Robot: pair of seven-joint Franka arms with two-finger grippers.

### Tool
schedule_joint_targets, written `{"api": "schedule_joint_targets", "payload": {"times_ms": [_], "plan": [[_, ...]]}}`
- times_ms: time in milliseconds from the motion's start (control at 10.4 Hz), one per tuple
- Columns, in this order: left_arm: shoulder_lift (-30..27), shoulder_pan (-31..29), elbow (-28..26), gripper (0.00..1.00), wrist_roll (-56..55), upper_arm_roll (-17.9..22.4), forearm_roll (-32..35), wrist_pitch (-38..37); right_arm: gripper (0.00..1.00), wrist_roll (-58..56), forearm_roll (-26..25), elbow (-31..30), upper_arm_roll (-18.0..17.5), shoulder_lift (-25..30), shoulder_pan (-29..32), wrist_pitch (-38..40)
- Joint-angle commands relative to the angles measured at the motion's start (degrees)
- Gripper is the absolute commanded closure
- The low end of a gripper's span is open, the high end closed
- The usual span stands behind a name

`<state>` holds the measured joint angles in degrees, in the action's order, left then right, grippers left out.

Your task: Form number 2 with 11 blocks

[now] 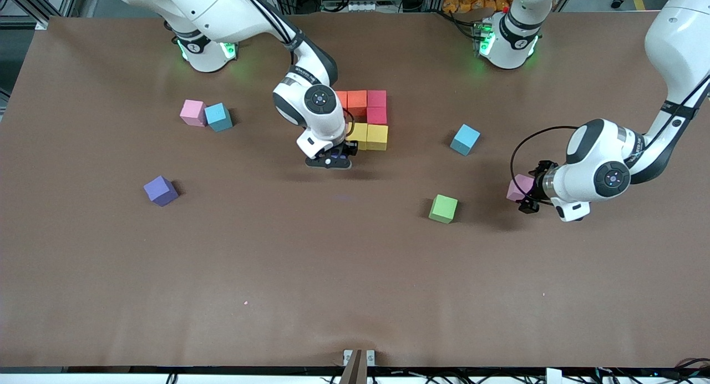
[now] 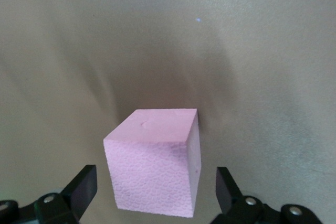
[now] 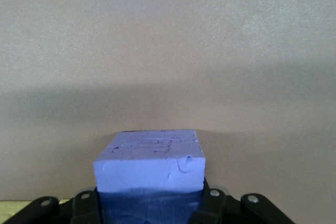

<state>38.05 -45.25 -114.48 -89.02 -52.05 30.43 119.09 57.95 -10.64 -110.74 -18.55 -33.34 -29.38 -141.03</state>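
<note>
Gripping a purple cube (image 3: pixel 149 169) between its pressed-in fingers, the right gripper (image 1: pixel 331 161) hangs over the brown table (image 1: pixel 355 273) just beside the yellow end of the part-built number 2 (image 1: pixel 366 117), on the side nearer the front camera. In the right wrist view the cube fills the space between the fingers, its top face scored with fine cracks.

The left gripper (image 1: pixel 528 192) is low at the left arm's end of the table with its fingers (image 2: pixel 81 187) spread wide on either side of a pink cube (image 2: pixel 155 163), with a gap on each side and no contact. That cube stands flat on the table, matte and finely textured, one corner turned toward the wrist camera.

So far the figure shows two orange cubes (image 1: pixel 355 100) and a red one (image 1: pixel 376 98) in its top row, a second red cube (image 1: pixel 376 115) below, then two yellow cubes (image 1: pixel 371 136); the right arm's wrist covers part of it.

Loose cubes lie well apart: a green cube (image 1: pixel 443 208) near the left gripper, a light-blue cube (image 1: pixel 465 139) farther from the front camera than the green one, a second purple cube (image 1: pixel 161 190) toward the right arm's end, and there also another pink cube (image 1: pixel 193 112) touching a second light-blue cube (image 1: pixel 218 117).
</note>
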Motion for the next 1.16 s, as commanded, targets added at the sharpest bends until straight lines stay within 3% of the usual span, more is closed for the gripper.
{"api": "schedule_joint_targets", "payload": {"times_ms": [0, 482, 674, 867, 963, 1060], "plan": [[-0.17, -0.45, -1.8, 0.0, -1.07, 0.63, 1.82, 1.66, 0.62, 1.29, -1.49, 0.79, 0.62, -0.49, -0.59, 0.66], [-0.09, -0.37, -2.15, 0.0, -1.07, 0.72, 2.96, 2.46, 0.62, 1.46, -1.41, 0.7, 0.62, -0.41, -0.68, 0.84], [0.7, -0.19, -1.89, 0.23, -1.07, 0.72, 3.49, 2.63, 0.62, 1.46, -1.4, 0.61, 0.62, -0.32, -0.77, 0.93], [0.79, 0.07, -1.63, 0.37, -0.98, 0.81, 4.54, 2.63, 0.6, 1.46, -1.32, 0.61, 0.62, -0.32, -0.77, 0.93], [1.06, 0.07, -1.54, 0.45, -1.07, 0.73, 5.5, 2.63, 0.52, 1.46, -1.32, 0.61, 0.62, -0.32, -0.77, 0.93], [0.97, 0.07, -1.19, 0.46, -1.07, 0.72, 5.51, 2.63, 0.31, 1.46, -1.32, 0.61, 0.62, -0.32, -0.77, 1.02]]}}
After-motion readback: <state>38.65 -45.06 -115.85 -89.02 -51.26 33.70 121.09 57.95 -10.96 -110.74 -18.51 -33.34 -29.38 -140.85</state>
